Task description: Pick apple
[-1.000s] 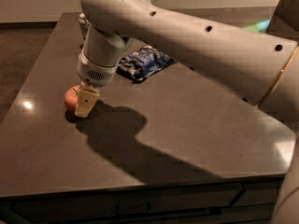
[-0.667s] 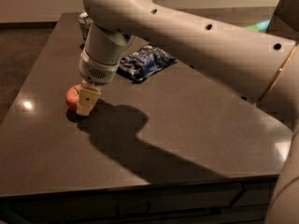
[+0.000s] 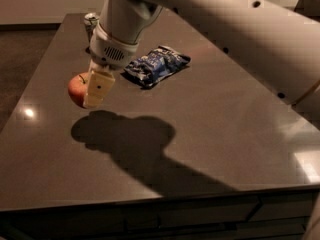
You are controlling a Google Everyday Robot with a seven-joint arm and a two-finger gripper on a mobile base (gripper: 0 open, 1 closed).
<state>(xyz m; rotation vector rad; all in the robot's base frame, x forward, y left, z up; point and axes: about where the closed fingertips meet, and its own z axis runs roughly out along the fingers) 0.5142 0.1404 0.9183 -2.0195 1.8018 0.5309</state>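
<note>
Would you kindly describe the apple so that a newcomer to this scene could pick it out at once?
Start at the dark table and go to its left side in the camera view, where the white arm's end effector hangs. The apple sits in its grip, left of the blue snack bag. It is the only round, red-orange thing there.

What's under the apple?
Just the dark table and a shadow. The gripper holds the apple; its near finger hides part of it.
</note>
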